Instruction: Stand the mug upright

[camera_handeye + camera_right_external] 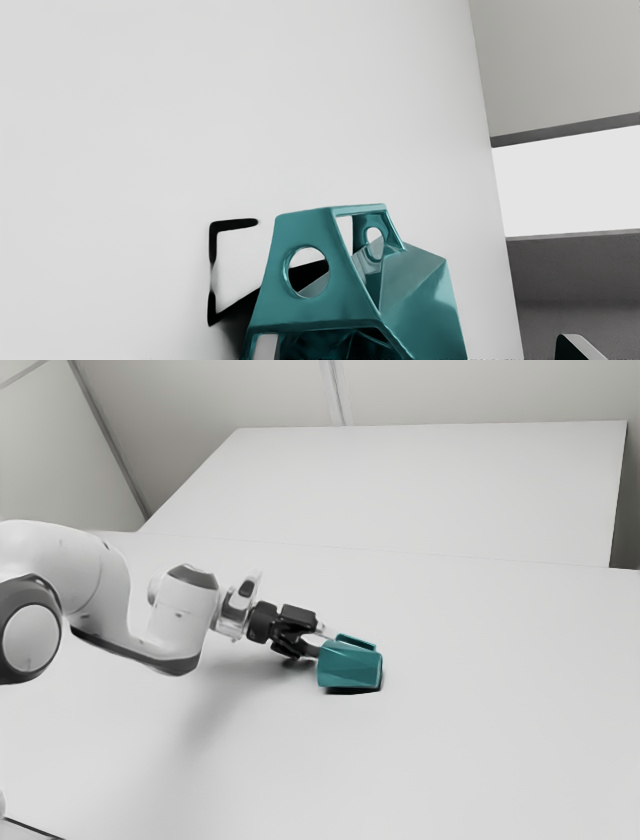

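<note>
Your end effector point(322, 641) stands spread at the mug point(349, 668), which lies on its side on the counter point(480, 740), handle point(345, 285) uppermost; one finger point(266, 346) appears to be inside the mouth point(325, 346).

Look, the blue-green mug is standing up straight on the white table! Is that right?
Not quite: the mug isn't standing up. The exterior view shows the blue-green mug lying on its side, on the white table as you said.

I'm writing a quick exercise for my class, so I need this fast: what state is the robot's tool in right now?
Tool: open, fingers apart, right at the mug but not closed on it.
</note>
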`<state>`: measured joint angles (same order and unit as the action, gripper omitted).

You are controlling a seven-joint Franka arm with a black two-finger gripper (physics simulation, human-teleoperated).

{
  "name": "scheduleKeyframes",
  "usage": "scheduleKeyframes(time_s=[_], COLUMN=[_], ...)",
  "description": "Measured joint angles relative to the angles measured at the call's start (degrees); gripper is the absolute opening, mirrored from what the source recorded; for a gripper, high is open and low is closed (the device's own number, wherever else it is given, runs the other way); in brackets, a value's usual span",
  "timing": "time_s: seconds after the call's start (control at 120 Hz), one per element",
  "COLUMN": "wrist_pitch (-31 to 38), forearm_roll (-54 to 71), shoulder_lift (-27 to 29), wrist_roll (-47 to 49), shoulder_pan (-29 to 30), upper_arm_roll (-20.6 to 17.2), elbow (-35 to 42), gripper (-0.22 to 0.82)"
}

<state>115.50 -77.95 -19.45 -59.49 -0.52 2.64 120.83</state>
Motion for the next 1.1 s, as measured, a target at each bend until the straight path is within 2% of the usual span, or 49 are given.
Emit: scheduleKeyframes(time_s=[0.367, 0.45, 0.608, 0.692, 1.017, 1.1], wrist_pitch=[0.9, 1.5, 2.0, 2.0, 2.0, 2.1], forearm_roll=[-2.3, -2.7, -3.1, -3.1, -3.1, -2.5], shoulder_lift=[0.5, 0.5, 0.5, 0.5, 2.0, 3.5], wrist_roll=[-2.0, -2.2, -2.5, -2.6, -2.4, -2.2], shoulder_pan=[-0.8, -0.9, -1.0, -0.9, -1.3, -1.6], upper_arm_roll=[-2.1, -2.2, -2.2, -2.2, -2.3, -2.2], elbow=[0.9, 0.9, 0.9, 0.9, 0.4, 0.2], gripper=[0.60, 0.49, 0.16, 0.04, -0.13, -0.13])
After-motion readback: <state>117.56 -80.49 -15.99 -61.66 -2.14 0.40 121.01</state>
